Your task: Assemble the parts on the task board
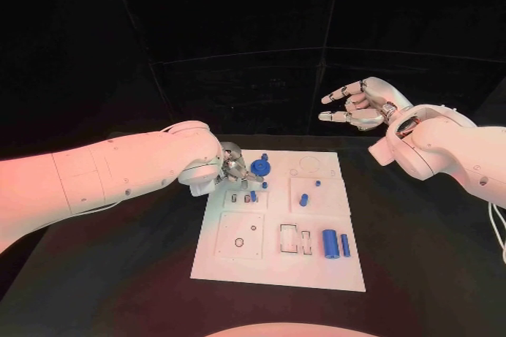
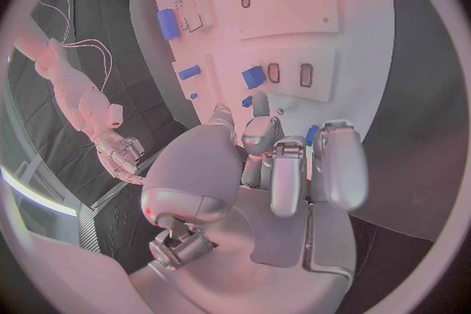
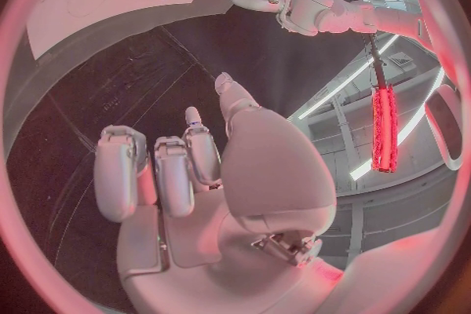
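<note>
A black tabletop (image 1: pixel 126 278) carries a white task board (image 1: pixel 274 267), which lies flat near its middle as a long rectangle running away from the robot. Dark tabletop surface shows on both sides of the board and along its near edge.

A black table (image 1: pixel 422 235) lies under everything, with dark curtain-like walls (image 1: pixel 253 74) standing behind it.

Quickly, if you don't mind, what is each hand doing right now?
Left hand: over the task board, fingers curled; whether it holds a part cannot be told.
Right hand: open, raised beyond the table, holding nothing.
</note>
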Controlling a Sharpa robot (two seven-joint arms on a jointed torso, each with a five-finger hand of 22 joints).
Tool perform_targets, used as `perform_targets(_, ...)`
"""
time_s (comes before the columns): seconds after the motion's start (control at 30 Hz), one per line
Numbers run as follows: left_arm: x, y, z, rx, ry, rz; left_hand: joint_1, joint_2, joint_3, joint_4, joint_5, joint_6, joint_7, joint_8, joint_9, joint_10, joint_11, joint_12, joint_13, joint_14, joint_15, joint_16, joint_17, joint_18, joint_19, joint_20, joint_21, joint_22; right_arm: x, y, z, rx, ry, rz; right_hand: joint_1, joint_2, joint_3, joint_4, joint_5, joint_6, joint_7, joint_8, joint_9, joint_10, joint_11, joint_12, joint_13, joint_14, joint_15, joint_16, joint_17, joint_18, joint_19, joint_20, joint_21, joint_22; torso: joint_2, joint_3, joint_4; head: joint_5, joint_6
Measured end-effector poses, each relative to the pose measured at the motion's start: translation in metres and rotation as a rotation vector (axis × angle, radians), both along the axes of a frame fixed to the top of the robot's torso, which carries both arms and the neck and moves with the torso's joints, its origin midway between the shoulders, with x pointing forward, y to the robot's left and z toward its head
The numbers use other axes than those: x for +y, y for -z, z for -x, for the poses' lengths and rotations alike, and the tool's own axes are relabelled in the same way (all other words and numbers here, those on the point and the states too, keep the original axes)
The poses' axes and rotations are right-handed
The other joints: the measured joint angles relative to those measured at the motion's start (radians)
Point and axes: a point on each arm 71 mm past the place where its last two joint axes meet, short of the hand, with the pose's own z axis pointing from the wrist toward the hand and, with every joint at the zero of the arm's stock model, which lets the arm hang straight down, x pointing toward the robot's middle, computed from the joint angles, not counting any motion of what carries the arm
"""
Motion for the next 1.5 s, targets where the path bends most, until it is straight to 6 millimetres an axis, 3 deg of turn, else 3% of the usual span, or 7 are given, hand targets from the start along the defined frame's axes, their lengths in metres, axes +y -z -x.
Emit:
perform_targets(0.97,-0.011,0.014,-0.001,0.055,0.044,-0.082,0.000,0.000,-0.005,-0.006,0.000,-0.007,0.000,0.008,0.013,0.000,0.000,0.000,0.001,0.000,0.000,0.000,0.000,0.000,0.000,0.000,0.004,0.002,0.004,0.001,-0.003,0.007,-0.005,0.010,0.000,0.000,-0.005,0.000,0.010,-0.004,0.004,0.000,-0.001,-0.004,-0.004,-0.004,0.000,0.000,0.000,-0.001,0.000,0.000,0.000,0.000,-0.008,-0.010,0.002,-0.0018,0.0003,-0.002,-0.015)
perform_targets(1.5,-0.016,0.015,-0.001,0.067,0.065,-0.090,0.045,0.018,0.003,-0.028,0.000,-0.014,0.000,0.023,0.032,0.000,0.000,0.004,0.005,0.000,0.000,0.000,0.000,0.000,0.000,0.000,0.004,0.007,0.007,0.002,-0.004,0.006,-0.008,0.013,0.000,0.000,-0.008,0.002,0.015,-0.004,0.004,0.000,-0.001,-0.003,-0.004,-0.004,-0.001,0.000,0.000,-0.004,0.000,0.000,0.000,0.000,-0.008,-0.011,0.002,-0.0023,0.0009,-0.002,-0.018)
